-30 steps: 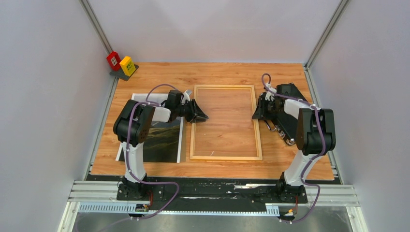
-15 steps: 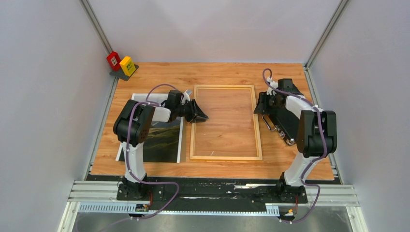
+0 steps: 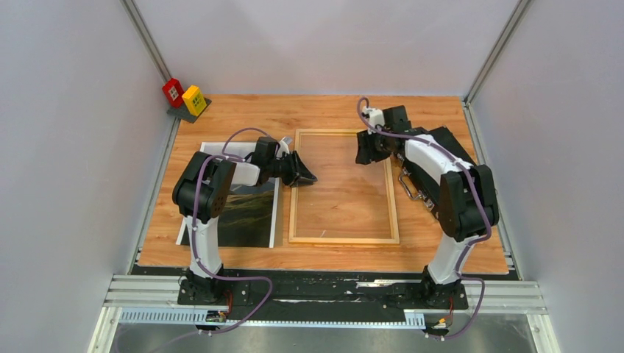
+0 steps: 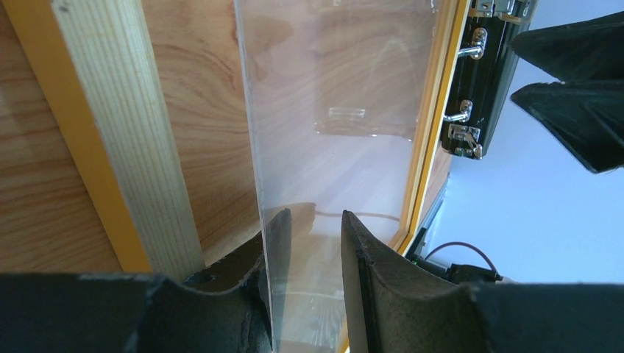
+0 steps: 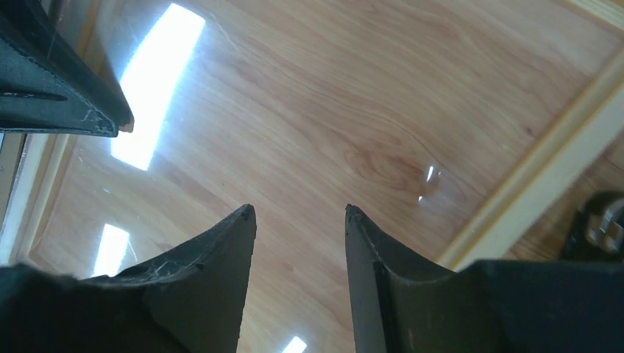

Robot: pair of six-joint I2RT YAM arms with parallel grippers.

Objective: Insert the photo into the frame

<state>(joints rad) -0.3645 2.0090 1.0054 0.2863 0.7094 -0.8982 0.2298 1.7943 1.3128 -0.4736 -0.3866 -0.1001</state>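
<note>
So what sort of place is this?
Probably a robotics test cell: plain grey walls box in a wood-grain tabletop, and two black-and-white jointed arms, left and right, are bolted to a metal rail.

The table [image 3: 235,118] is warm orange-brown wood laminate with darker wavy grain. The frame [image 3: 342,240] shows pale, straight-grained wood on its back and an orange-yellow edge. Its pane [image 4: 331,110] is clear, with white glare patches, and the table's grain shows through it. On the left, the photo [image 3: 250,217] is dark grey-green with a thin white border. On the right, the case [image 3: 450,143] is black with shiny silver latches [image 4: 465,136]. At the far left, a red block [image 3: 173,90] and a yellow block [image 3: 194,99] sit on a grey base [image 3: 179,114]. The left arm [image 3: 210,187] and right arm [image 3: 460,198] are black and white, with purple cables [image 3: 247,131]. The walls [image 3: 73,147] are pale lilac-grey.
</note>
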